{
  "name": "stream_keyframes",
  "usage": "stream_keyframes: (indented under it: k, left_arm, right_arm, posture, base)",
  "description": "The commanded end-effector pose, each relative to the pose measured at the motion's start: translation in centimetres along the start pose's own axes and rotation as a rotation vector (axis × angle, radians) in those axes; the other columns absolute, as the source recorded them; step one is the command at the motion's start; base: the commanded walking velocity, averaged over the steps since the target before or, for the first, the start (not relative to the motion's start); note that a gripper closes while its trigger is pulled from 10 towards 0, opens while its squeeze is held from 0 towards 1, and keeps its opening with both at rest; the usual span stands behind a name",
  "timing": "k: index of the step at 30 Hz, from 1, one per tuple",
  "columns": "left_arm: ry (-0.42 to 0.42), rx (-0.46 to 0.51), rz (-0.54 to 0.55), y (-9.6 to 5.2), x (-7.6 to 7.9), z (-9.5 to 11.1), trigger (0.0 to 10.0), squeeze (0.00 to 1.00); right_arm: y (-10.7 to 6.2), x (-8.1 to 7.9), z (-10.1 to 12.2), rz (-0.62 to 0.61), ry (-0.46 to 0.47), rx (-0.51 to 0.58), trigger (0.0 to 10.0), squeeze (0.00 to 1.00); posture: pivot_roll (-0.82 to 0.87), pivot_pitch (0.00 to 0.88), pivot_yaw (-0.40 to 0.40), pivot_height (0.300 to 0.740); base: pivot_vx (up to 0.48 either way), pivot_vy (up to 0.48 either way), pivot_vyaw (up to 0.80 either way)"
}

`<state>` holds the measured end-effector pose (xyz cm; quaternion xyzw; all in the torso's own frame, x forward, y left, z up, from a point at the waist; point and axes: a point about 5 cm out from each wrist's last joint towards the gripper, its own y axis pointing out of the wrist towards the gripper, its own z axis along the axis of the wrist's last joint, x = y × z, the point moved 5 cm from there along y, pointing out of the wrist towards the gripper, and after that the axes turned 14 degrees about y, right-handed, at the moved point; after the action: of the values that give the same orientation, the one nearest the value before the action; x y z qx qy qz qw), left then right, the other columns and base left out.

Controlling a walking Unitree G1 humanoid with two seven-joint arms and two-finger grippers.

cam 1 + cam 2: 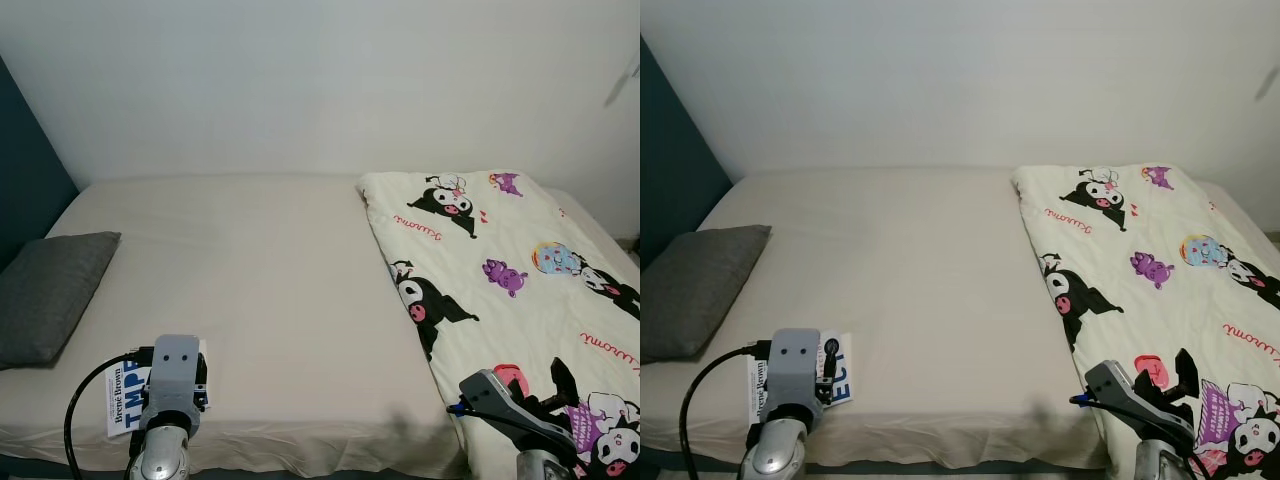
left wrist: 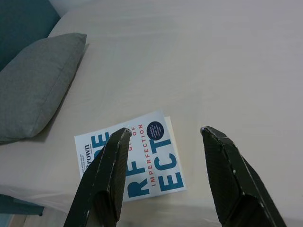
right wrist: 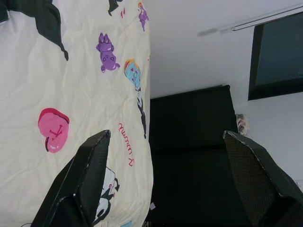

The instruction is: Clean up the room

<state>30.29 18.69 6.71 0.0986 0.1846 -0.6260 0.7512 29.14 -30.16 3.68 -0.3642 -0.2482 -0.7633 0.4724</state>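
A book [image 2: 130, 163] lies flat near the front left edge of the bed [image 1: 270, 290], close to the mattress edge. Its cover is white with large blue letters, a line of smaller red letters reading "IMPERFECTION", and a dark blue round badge near one corner; the cover's left edge carries an author's name in dark print. It rests face up, just beside the grey pillow [image 1: 50, 295] but not touching it.

The left gripper [image 2: 163, 135] hovers above the book with its two black fingers spread apart and nothing between them; one finger hangs over the cover, the other over bare sheet. The right gripper [image 3: 165, 137] is raised over the blanket [image 1: 500, 290] at the bed's front right, its fingers also spread wide and empty.

The bed is covered by a smooth beige sheet. The blanket, cream with black-and-white cartoon figures, purple creatures and pink hearts, covers the right side of the bed from the wall to the front edge. The pillow lies at the left side against a dark teal wall panel [image 1: 25, 170]. The wall [image 1: 320, 80] behind the bed is plain white.
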Motion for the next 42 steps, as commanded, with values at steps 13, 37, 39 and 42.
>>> stream_keyframes:
  k: [13,37,39,42]
  left_arm:
    - [0.015,-0.018,-0.003,-0.11,-0.14,-0.58,10.0,0.00]
    - [0.013,-0.020,-0.002,-0.10,-0.15,-0.58,10.0,0.00]
    - [0.013,-0.020,-0.002,-0.10,-0.15,-0.59,10.0,0.00]
    - [0.013,-0.021,-0.001,-0.10,-0.15,-0.59,10.0,0.00]
  right_arm:
    - [-0.41,-0.22,-0.76,0.011,-0.008,-0.017,10.0,0.00]
    - [-0.28,-0.26,-0.63,0.011,-0.008,-0.017,10.0,0.00]
    - [-0.27,-0.26,-0.63,0.011,-0.008,-0.017,10.0,0.00]
    - [-0.22,-0.25,-0.60,0.011,-0.008,-0.017,10.0,0.00]
  posture:
    - [-0.02,0.184,0.003,0.740]
    - [-0.02,0.187,-0.001,0.740]
    - [-0.02,0.187,-0.001,0.740]
    - [-0.02,0.187,-0.003,0.740]
  base:
    - [0.000,0.000,0.00]
    - [0.000,0.000,0.00]
    - [0.000,0.000,0.00]
    - [0.000,0.000,0.00]
